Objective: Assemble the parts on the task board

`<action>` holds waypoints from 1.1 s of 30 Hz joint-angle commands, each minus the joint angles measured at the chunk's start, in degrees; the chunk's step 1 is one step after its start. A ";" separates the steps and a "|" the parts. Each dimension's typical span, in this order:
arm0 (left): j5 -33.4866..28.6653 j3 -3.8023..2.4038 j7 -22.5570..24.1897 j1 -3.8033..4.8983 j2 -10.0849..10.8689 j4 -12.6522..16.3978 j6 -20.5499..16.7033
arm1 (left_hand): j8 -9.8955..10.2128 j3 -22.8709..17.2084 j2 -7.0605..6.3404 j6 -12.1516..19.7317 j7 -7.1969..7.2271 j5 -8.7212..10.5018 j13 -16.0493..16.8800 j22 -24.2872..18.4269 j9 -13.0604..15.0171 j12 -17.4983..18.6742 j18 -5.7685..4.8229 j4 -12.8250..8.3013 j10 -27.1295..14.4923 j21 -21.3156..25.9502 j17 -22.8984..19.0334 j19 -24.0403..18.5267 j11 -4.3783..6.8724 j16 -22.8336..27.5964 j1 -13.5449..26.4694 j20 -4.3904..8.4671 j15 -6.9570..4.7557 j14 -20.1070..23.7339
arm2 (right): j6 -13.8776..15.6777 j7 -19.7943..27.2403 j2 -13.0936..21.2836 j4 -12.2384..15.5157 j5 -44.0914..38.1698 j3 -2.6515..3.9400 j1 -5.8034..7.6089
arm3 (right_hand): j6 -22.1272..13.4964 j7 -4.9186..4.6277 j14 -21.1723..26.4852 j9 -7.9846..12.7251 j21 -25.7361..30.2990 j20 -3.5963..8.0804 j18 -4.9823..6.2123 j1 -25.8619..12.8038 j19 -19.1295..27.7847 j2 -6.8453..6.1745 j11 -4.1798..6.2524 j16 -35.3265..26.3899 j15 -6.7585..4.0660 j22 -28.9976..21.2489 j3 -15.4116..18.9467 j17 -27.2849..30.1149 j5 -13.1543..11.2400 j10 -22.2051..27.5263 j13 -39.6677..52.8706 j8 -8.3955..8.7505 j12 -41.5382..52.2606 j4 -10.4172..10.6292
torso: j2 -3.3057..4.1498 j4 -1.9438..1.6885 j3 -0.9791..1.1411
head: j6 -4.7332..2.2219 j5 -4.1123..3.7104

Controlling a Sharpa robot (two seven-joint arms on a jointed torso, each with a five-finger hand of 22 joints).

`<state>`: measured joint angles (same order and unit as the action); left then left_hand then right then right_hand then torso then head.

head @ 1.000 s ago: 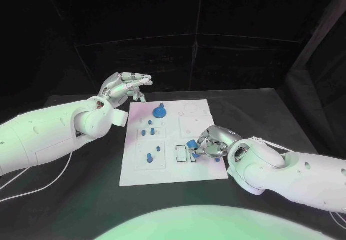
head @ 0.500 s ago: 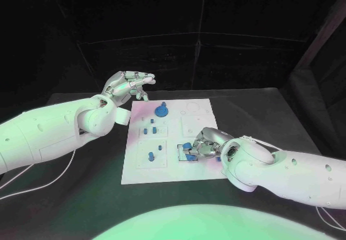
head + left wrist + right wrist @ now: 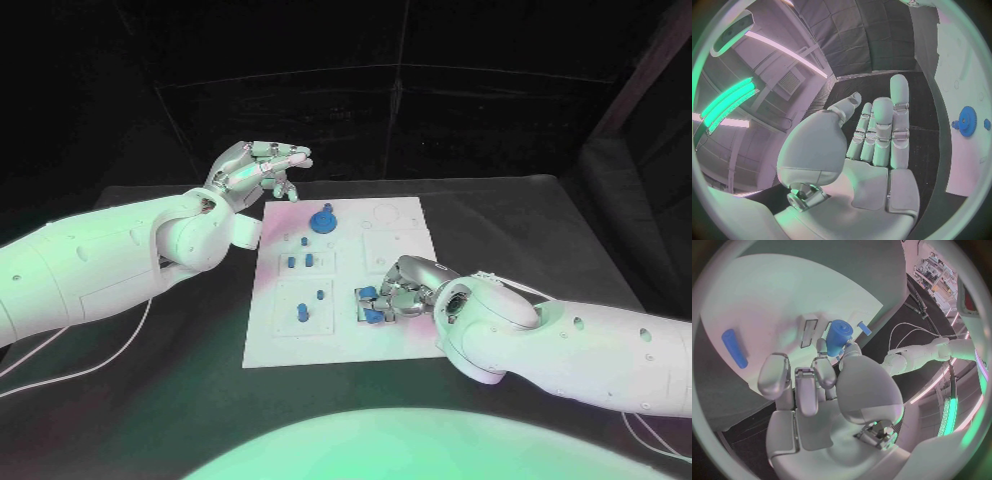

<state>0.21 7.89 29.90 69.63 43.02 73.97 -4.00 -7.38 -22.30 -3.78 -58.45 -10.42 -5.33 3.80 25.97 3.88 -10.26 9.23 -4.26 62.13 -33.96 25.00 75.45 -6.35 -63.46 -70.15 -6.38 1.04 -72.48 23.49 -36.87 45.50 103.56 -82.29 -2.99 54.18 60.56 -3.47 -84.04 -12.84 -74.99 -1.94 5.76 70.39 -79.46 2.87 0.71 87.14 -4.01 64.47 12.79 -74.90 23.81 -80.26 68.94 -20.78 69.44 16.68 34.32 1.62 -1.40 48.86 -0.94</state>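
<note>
One blue part (image 3: 839, 336) sat pinched in the right hand (image 3: 404, 290) at the task board's (image 3: 274, 345) four o'clock (apparently mid-insertion); next, lowering it squarely; the left hand (image 3: 257, 170) hovered empty, fingers loosely curled, at eleven.

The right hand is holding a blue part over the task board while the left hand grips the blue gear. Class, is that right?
Not quite. The right hand does hold a blue part over the task board, but the left hand holds nothing: the head view shows it raised beyond the board's far corner, apart from the blue gear, which sits on the board.
</note>
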 commanded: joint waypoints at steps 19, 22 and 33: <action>-0.29 -0.05 0.06 0.09 0.03 -0.05 1.24 | -0.30 0.45 0.75 0.26 0.05 -0.21 0.08 -0.11 0.10 -0.23 1.16 0.06 -0.25 0.22 -0.15 -0.28 0.05 0.20 -0.07 -0.03 -0.02 0.34 | 0.50 -2.24 -0.71 -1.64 -2.78 0.05 0.12 | -2.28 -0.82 -3.89 -1.17 0.86 -0.20 -0.22 -7.38 0.69 -1.61 -0.58 -1.66 -0.03 -1.65 4.23 -5.13 -17.84 1.73 -2.67 0.32 -5.10 0.08 | 0.00 0.04 0.04 | 0.02 -0.15; -0.29 -0.05 0.01 0.09 0.02 -0.07 1.32 | -0.30 0.45 0.75 0.26 0.05 -0.21 0.08 -0.11 0.10 -0.23 1.16 0.06 -0.25 0.22 -0.15 -0.28 0.05 0.20 -0.07 -0.03 -0.02 0.34 | 0.81 -1.62 -0.42 -1.28 -3.18 0.05 0.12 | -2.42 -0.88 -3.84 -1.19 0.96 -0.25 -0.19 -7.34 0.76 -1.84 -0.64 -1.79 0.03 -1.77 4.00 -4.93 -17.76 1.94 -2.95 0.38 -5.53 0.04 | 0.04 -0.01 0.09 | 0.03 -0.13; -0.29 -0.05 -0.08 0.08 0.07 -0.18 1.40 | -0.31 0.54 0.72 0.29 0.03 -0.19 0.08 -0.14 0.09 -0.25 1.16 0.08 -0.30 0.25 -0.21 -0.29 0.03 0.22 -0.02 -0.04 -0.02 0.38 | 0.40 3.09 0.65 0.49 -3.48 0.05 0.11 | -2.12 -0.76 -4.10 -1.80 0.67 -0.26 -0.29 0.88 0.49 -3.47 -0.52 -1.65 -0.03 -1.18 1.89 -5.76 -16.67 1.29 -1.62 -0.07 -5.07 -2.16 | 0.11 -0.01 0.11 | 0.22 -0.14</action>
<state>0.21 7.89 29.72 69.63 43.09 73.79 -3.34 -7.38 -22.14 -3.56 -58.45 -10.42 -5.33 3.80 25.92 3.93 -10.25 9.23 -4.10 62.13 -33.96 24.84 75.45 -6.35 -63.46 -70.37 -6.38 1.04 -72.48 23.92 -36.51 46.16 103.70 -85.06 -2.97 54.20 58.64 -4.43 -84.04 -14.57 -74.27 -2.35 5.77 70.89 -79.04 -0.44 0.10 85.68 -4.43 63.26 14.68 -74.94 7.44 -78.59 67.29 -20.79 64.06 14.77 34.38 1.62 -1.29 49.05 -1.08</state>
